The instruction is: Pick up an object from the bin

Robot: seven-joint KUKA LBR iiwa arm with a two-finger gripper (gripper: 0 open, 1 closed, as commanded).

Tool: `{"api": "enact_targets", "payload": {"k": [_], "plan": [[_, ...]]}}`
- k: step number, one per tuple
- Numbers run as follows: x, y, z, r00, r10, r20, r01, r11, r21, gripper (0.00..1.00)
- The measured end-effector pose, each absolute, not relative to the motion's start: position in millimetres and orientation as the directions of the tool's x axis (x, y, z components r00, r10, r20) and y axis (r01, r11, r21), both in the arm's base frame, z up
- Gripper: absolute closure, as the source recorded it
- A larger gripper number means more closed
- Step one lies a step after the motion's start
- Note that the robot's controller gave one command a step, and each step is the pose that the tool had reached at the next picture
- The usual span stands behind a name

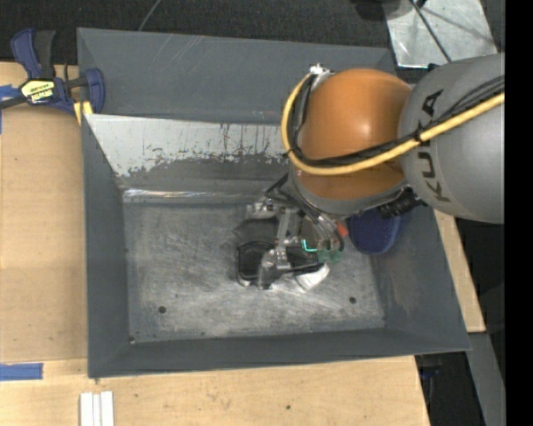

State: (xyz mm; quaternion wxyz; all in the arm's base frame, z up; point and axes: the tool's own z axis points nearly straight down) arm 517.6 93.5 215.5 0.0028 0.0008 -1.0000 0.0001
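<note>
Dim light; pale glare on back wall of bin [178, 145]

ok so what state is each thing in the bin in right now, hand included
hand: down low over the bin floor, among the things
black object: lying on the floor, right beside the hand
white object: lying on the floor, partly under the hand
blue object: lying near the wall, partly hidden by the arm

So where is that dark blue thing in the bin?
The dark blue thing lies at the right of the bin floor, partly under the orange cover, just right of the end effector.
</note>
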Motion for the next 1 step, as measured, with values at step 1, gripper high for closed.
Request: {"api": "enact_targets", "payload": {"k": [1], "plan": [[536.6,33.5,126.4,-0.999,0.039,0.005,0.039,0.999,-0.003,0.0]]}}
